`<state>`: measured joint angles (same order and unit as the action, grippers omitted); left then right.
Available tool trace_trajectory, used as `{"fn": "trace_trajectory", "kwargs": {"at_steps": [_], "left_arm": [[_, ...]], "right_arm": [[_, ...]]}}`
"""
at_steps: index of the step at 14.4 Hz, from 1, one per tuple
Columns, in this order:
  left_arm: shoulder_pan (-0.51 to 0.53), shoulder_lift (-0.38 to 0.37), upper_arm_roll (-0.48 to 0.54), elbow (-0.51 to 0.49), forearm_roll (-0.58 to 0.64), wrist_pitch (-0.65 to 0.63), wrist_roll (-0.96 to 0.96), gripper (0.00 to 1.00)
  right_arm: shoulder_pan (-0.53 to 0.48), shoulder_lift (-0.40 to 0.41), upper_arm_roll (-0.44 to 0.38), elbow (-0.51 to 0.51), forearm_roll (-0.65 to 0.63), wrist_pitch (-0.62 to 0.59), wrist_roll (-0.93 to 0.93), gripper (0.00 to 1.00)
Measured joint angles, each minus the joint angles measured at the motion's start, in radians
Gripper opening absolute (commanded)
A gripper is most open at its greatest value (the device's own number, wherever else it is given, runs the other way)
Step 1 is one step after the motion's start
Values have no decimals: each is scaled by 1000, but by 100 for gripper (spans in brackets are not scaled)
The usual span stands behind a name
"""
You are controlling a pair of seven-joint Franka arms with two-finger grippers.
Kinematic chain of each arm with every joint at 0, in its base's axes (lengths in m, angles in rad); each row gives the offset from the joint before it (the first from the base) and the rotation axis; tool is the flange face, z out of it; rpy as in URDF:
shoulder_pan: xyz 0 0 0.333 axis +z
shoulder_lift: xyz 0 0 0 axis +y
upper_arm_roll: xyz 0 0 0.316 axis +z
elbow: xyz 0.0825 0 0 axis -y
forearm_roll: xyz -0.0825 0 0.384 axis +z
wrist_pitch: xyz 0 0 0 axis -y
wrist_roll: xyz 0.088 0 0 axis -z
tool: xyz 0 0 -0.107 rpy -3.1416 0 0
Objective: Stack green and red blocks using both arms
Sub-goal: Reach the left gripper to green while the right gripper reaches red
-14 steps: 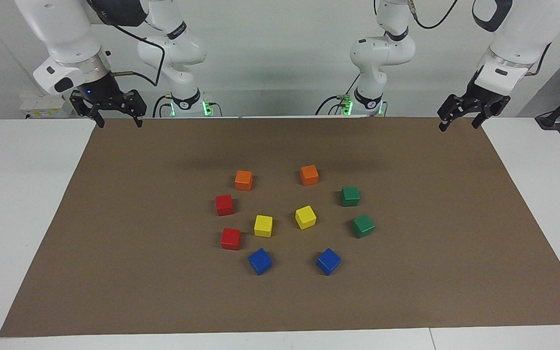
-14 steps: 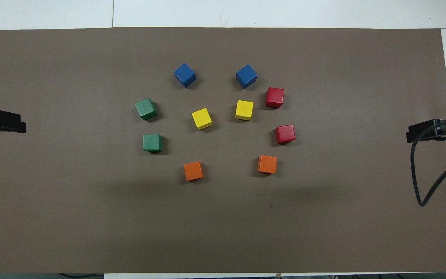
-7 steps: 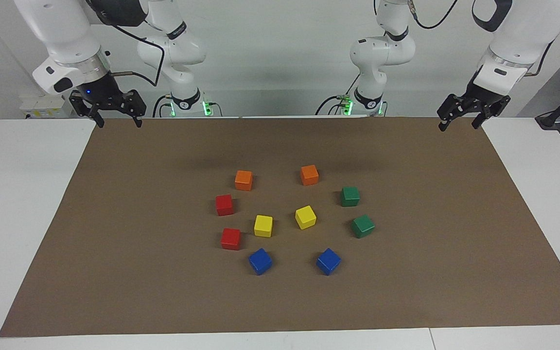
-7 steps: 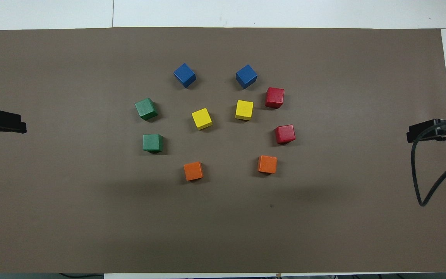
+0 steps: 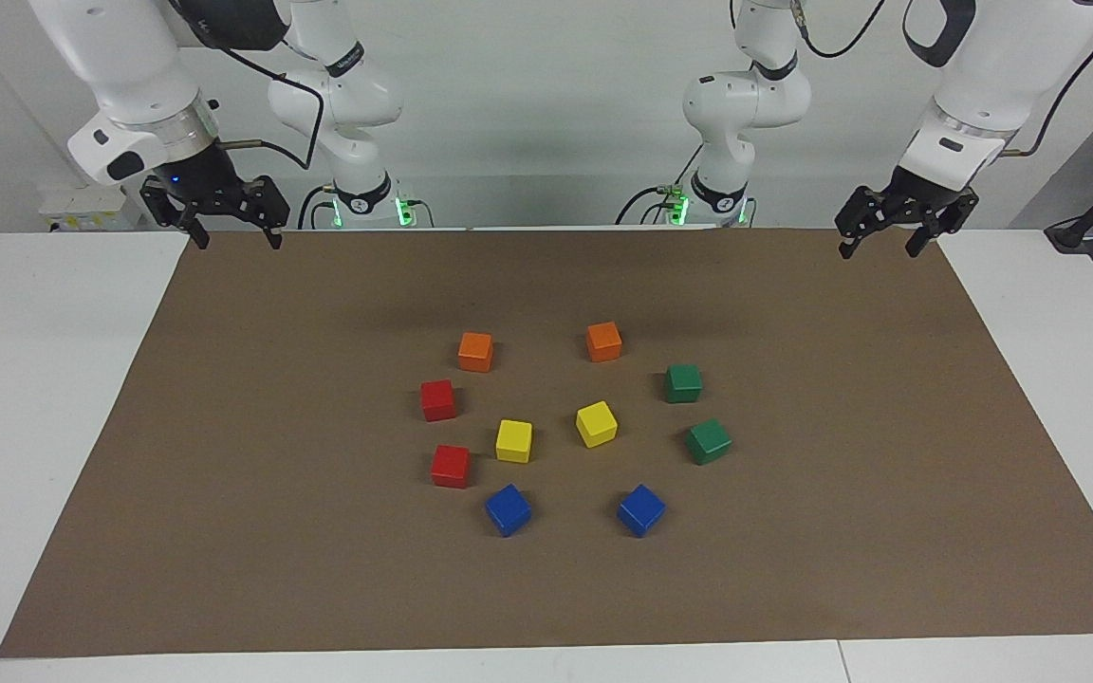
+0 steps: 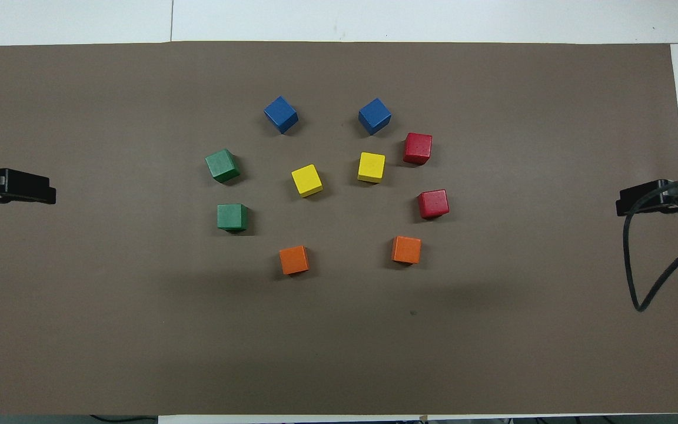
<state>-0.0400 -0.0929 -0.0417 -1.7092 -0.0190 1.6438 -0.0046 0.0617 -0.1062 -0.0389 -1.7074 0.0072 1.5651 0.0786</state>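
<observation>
Two green blocks (image 5: 683, 383) (image 5: 708, 441) lie on the brown mat toward the left arm's end, also seen from overhead (image 6: 232, 217) (image 6: 222, 165). Two red blocks (image 5: 438, 399) (image 5: 451, 466) lie toward the right arm's end (image 6: 433, 204) (image 6: 418, 148). All four rest singly on the mat, apart from each other. My left gripper (image 5: 878, 252) hangs open and empty in the air over its corner of the mat. My right gripper (image 5: 235, 242) hangs open and empty over the mat's edge at its own end.
Two orange cubes (image 5: 475, 351) (image 5: 603, 341) lie nearest the robots, two yellow cubes (image 5: 513, 441) (image 5: 596, 423) sit in the middle, and two blue cubes (image 5: 508, 509) (image 5: 640, 509) lie farthest away. The brown mat (image 5: 888, 531) lies on a white table. A black cable (image 6: 639, 277) hangs from the right arm.
The left gripper has shifted a little inward over the mat, toward the blocks. The right gripper has barely moved. No block has moved.
</observation>
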Motion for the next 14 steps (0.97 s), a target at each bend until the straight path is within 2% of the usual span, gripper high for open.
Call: {"fn": "trace_trajectory", "kwargs": {"at_steps": [8, 14], "left_arm": [[-138, 14, -5, -211, 0, 240, 0, 100], [-189, 141, -7, -284, -2, 439, -67, 100]], "right_arm": [[188, 18, 13, -48, 5, 109, 215, 100], [275, 86, 13, -150, 28, 301, 264, 100]]}}
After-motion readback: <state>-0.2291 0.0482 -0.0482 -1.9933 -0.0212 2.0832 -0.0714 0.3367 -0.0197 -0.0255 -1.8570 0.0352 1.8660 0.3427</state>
